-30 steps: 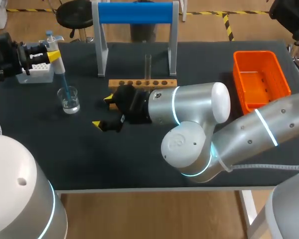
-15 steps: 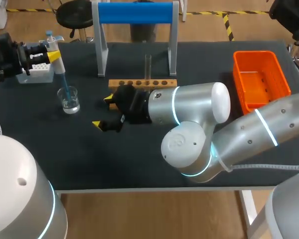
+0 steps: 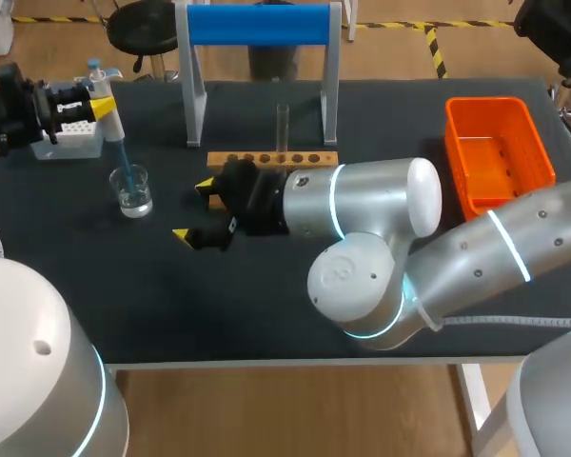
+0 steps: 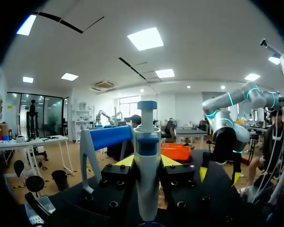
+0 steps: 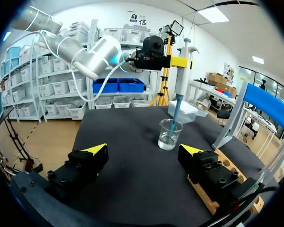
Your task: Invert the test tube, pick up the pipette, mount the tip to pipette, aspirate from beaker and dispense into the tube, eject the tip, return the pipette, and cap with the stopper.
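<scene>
While the left gripper (image 3: 97, 103), clamped on the pipette (image 3: 112, 124), dips its tip (image 3: 122, 158) in the beaker (image 3: 131, 188) near the table's (image 3: 266, 305) left edge, the right gripper (image 3: 195, 211) hangs open; dispensing through capping apparently remain.

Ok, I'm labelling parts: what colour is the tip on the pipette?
The tip is translucent blue; the right wrist view shows it best.

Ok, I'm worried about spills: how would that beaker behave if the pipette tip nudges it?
The beaker looks like clear glass, so probably fragile and slippery. It holds little liquid, so it is likely light and could slide or tip. The pipette tip sits inside it, so a sideways drag might catch its rim.
</scene>
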